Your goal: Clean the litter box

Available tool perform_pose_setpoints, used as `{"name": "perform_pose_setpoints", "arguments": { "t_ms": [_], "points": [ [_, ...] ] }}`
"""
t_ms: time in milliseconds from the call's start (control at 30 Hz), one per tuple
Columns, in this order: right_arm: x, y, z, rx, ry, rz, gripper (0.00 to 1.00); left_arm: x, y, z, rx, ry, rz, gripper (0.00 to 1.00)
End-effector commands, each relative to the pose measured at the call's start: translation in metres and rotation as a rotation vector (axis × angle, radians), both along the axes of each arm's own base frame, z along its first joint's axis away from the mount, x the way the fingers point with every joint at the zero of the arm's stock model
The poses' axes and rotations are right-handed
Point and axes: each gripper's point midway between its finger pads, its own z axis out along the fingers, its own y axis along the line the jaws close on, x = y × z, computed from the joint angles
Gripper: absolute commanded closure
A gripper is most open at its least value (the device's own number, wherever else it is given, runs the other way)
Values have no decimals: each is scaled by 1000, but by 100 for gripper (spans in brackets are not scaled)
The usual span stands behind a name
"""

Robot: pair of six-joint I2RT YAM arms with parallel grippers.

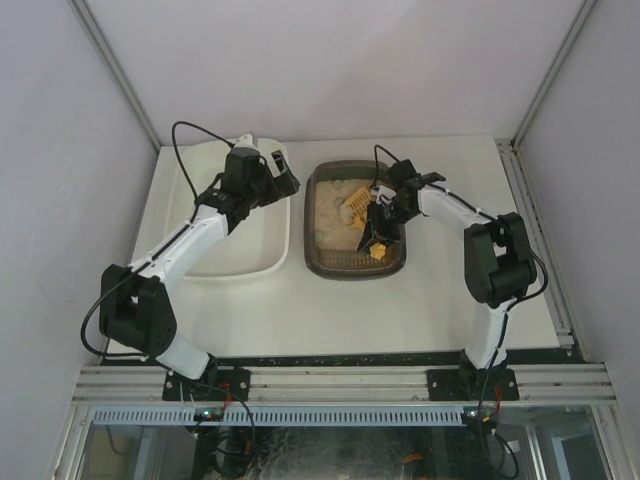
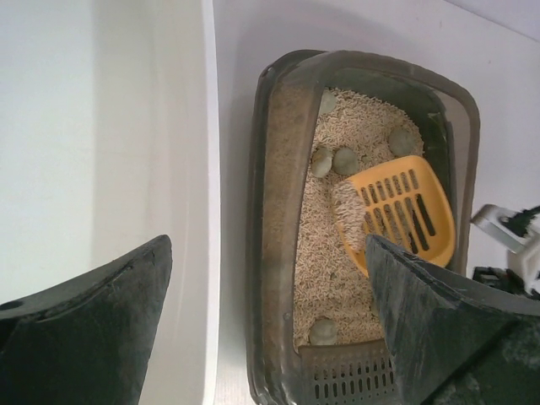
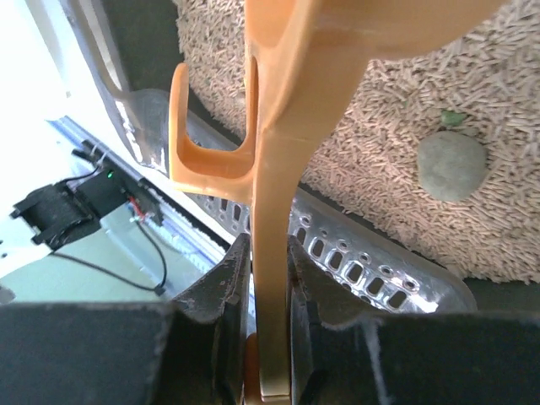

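Top camera overlooks the whole desk [image 1: 420, 310] from above its near edge. Both wrists look down into the litter box [image 2: 274, 253], shared by all, the right closest.

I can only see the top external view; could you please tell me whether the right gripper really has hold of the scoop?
Observer: Yes. In the right wrist view the right gripper is shut on the handle of the orange scoop.
Operator: Thank you. How many lumps can you see in the litter?
Observer: The left wrist view shows five grey-green lumps in the litter box: four towards the far end, beside the scoop's blade, and one by the near grille.
Operator: And is the left gripper carrying anything?
Observer: No. The left gripper is open with nothing between its fingers, above the gap between the tub and the litter box.
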Motion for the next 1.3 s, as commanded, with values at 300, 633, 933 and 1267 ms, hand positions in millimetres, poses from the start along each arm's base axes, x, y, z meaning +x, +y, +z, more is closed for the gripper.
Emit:
{"name": "perform_pose_setpoints", "arguments": {
  "t_ms": [300,633,933,1267],
  "points": [
    [46,-20,10,-218,-170,-82,100,62,-48,8,-90,-6,-76,0],
    [67,-6,-4,-284,-166,-37,100,78,-64,6,-167,17,-69,0],
    [59,4,-15,-410,-201,67,100,69,-55,8,-144,0,-65,0],
    [52,4,-27,-569,-218,147,100,60,-44,1,-103,6,-53,0]
  ]
}}
